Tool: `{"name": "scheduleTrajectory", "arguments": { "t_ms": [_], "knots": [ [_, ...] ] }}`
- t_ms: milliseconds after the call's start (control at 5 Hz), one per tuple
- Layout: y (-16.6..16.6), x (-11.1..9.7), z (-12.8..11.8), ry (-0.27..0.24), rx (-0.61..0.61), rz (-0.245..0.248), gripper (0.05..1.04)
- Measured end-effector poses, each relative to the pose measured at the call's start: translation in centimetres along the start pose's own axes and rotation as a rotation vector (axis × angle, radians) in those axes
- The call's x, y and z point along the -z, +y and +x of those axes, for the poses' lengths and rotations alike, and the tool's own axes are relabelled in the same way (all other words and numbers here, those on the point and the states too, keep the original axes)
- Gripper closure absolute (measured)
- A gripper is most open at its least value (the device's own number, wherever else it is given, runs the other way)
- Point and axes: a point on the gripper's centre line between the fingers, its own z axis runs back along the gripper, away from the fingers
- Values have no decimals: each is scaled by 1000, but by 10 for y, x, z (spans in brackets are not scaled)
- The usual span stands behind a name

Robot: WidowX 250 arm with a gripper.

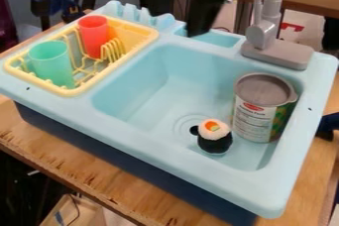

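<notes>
Because the cropped gripper above the sink blurs, I cannot tell its spread.

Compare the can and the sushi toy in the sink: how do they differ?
The can is clearly taller and wider than the sushi toy. The can has a flat grey top and a printed white and green side; the sushi toy has a white top with an orange patch over a black body. Both stand in the light blue basin.
</notes>
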Motion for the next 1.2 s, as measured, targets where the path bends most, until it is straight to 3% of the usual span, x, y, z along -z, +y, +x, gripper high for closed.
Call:
{"name": "scheduleTrajectory", "arguments": {
  "t_ms": [400,600,800,1000,1200],
  "knots": [
    [-33,15,18,-42,18,3,83],
    [-46,19,21,-58,62,-63,83],
    [-60,34,27,-13,165,-122,83],
    [-67,35,32,-31,192,-147,83],
    [-69,43,34,-14,197,-152,83]
  ]
}}
